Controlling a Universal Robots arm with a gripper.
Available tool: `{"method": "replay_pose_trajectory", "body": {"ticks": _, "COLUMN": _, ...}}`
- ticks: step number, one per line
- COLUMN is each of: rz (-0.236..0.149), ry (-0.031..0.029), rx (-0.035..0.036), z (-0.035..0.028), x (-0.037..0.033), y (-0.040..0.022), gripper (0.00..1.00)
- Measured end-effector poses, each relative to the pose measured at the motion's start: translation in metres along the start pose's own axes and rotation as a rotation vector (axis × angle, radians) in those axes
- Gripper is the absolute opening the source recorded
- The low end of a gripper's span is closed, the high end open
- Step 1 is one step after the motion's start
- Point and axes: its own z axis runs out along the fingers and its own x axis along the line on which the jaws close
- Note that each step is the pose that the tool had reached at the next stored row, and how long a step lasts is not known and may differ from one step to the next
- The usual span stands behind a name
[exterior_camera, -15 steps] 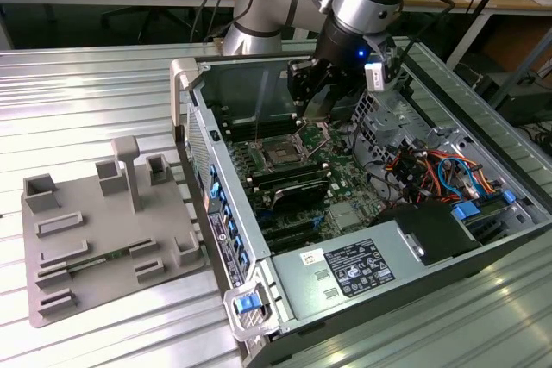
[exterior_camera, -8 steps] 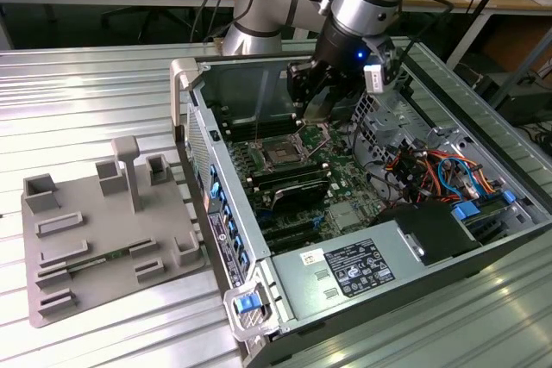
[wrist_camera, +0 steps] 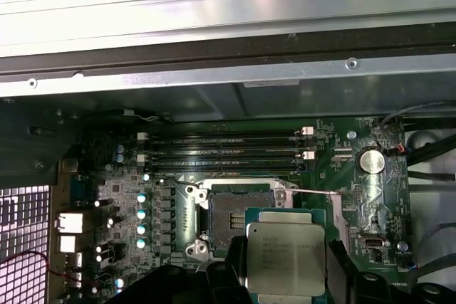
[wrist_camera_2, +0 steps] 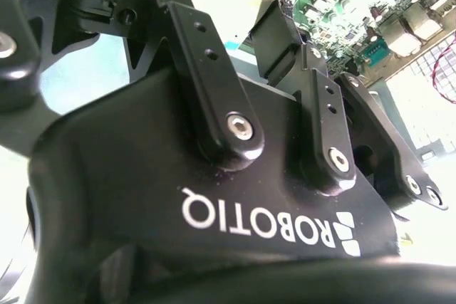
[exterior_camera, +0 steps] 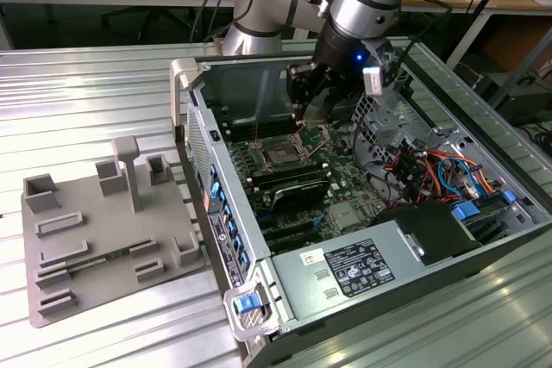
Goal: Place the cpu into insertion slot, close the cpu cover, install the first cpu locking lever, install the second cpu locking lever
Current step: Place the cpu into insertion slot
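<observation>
The cpu (wrist_camera: pixel 285 255), a small square chip with a silver top and green rim, hangs just above the motherboard in the first wrist view. My gripper (wrist_camera: pixel 285 279) is shut on it, one dark finger (wrist_camera: pixel 219 282) on each side. Partly behind the chip, the insertion slot (wrist_camera: pixel 236 217) lies open with its contacts exposed. A thin wire locking lever (wrist_camera: pixel 315 191) sticks out from one corner of the slot. The chip hides the slot's near side, and I cannot make out the cpu cover. In the exterior view my gripper (exterior_camera: pixel 312 116) hovers inside the open computer case, just behind the slot (exterior_camera: pixel 285 154).
Memory slots (wrist_camera: pixel 228 149) run along the slot's far side, and a coin battery (wrist_camera: pixel 371 160) sits beside them. The case wall (exterior_camera: pixel 203 140) stands on the exterior view's left; cables (exterior_camera: pixel 431 170) and a power supply (exterior_camera: pixel 358 269) lie on its right. A grey fixture (exterior_camera: pixel 103 230) lies on the table.
</observation>
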Motion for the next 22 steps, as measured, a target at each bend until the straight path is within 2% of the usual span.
{"method": "replay_pose_trajectory", "body": {"ticks": 22, "rz": 0.0, "ry": 0.0, "rx": -0.0002, "z": 0.006, "x": -0.0001, "y": -0.0006, "gripper": 0.55}}
